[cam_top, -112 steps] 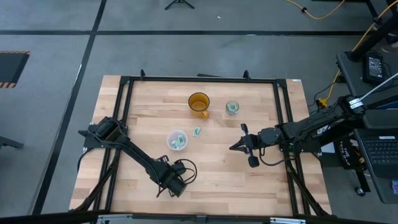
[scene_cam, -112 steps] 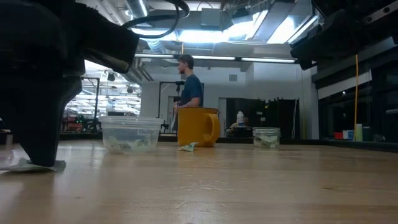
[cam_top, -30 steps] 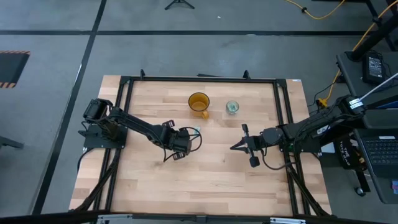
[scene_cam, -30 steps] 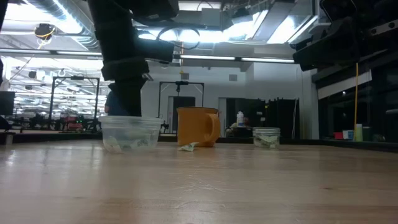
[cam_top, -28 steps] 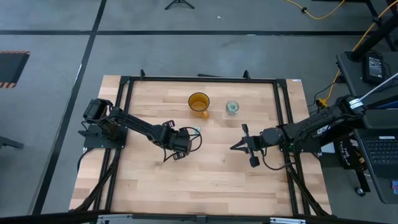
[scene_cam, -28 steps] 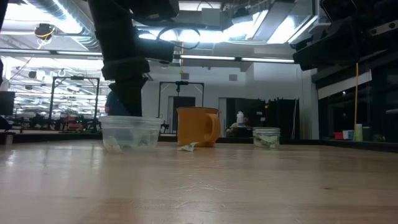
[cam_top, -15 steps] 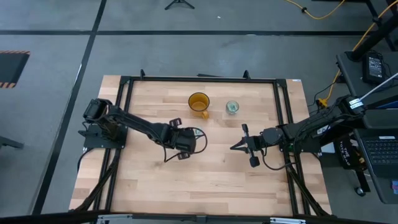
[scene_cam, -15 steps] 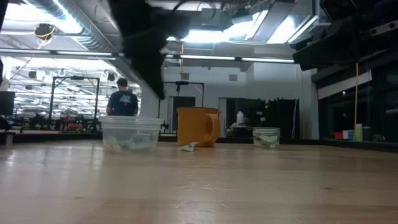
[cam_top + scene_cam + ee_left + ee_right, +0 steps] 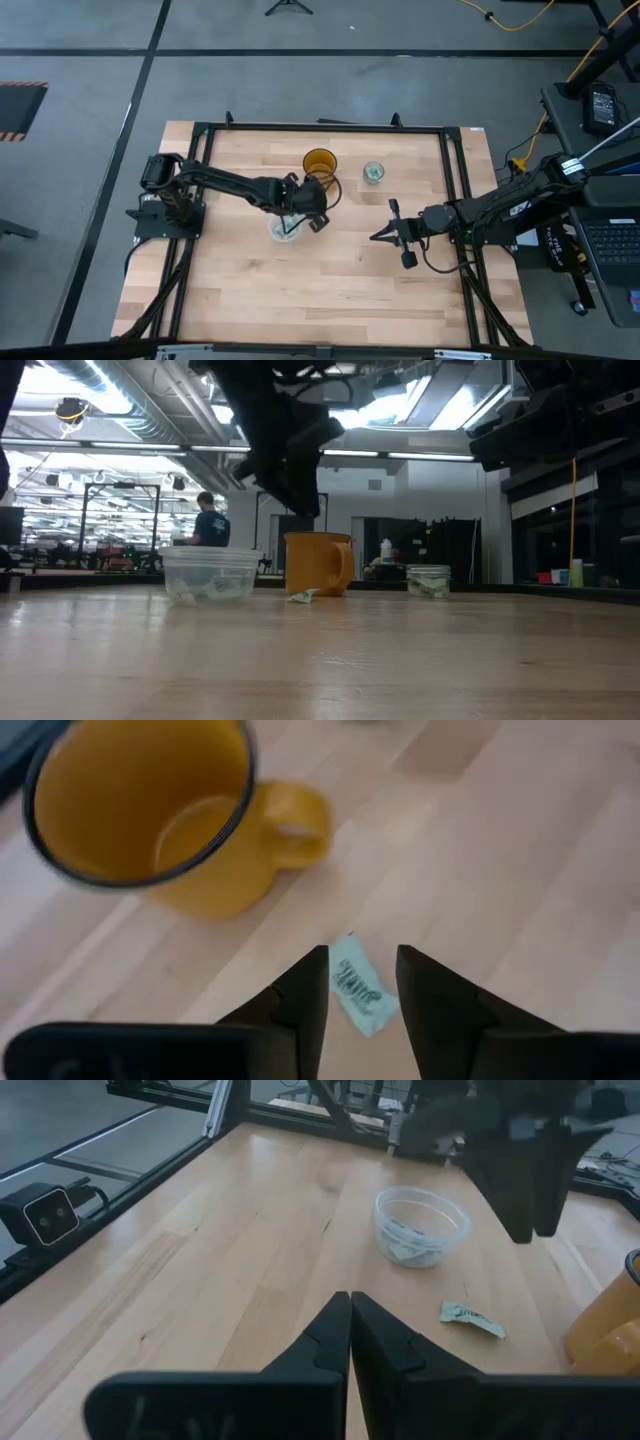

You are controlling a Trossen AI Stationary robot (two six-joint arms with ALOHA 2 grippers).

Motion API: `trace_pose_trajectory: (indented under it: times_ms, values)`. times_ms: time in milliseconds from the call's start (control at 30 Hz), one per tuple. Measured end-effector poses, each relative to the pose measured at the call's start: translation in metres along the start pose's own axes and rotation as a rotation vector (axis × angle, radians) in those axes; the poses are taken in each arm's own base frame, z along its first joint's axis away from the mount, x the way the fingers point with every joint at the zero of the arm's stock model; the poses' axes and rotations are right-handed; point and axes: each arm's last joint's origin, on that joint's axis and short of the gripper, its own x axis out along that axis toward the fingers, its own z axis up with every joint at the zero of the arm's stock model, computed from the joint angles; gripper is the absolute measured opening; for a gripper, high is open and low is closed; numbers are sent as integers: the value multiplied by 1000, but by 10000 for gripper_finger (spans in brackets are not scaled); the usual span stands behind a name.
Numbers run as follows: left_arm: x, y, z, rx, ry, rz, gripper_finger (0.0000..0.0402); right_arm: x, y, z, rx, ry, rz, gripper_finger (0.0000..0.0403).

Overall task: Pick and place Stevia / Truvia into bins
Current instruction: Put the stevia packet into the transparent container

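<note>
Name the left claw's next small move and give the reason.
Probably a short straight descent onto the loose sweetener packet. The left claw hangs above the table with its fingers apart, and the packet lies flat on the wood framed in the gap between them, beside the yellow mug. The right claw waits shut.

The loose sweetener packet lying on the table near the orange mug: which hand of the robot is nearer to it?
The left hand hangs almost directly above the packet. The right hand waits well off toward the table's right side.
</note>
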Motion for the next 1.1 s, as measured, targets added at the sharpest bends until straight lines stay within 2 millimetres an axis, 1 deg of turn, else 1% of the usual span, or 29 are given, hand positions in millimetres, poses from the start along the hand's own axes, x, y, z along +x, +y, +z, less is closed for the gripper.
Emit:
trace_pose_trajectory:
  times_ms: [67,167,233,367,533,667,867,1100]
  values:
    - [5,3,0,-40,17,0,120,0,0,0,1,0,0,16]
    - [15,1,-2,-58,35,-10,128,0,0,0,1,0,0,16]
    - [23,-3,-2,-67,18,-21,131,0,0,0,1,4,0,16]
    - [43,-7,-9,-57,44,2,134,0,0,0,10,-4,0,16]
    - [66,-4,-18,-50,102,44,133,0,0,1,21,-8,0,16]
    - [75,-1,-19,-86,151,19,132,0,0,1,22,-7,-1,16]
    - [77,-3,-22,-107,223,-60,132,0,0,1,21,-7,-1,16]
    - [87,-2,-29,-135,252,-10,125,0,0,1,22,-7,-1,16]
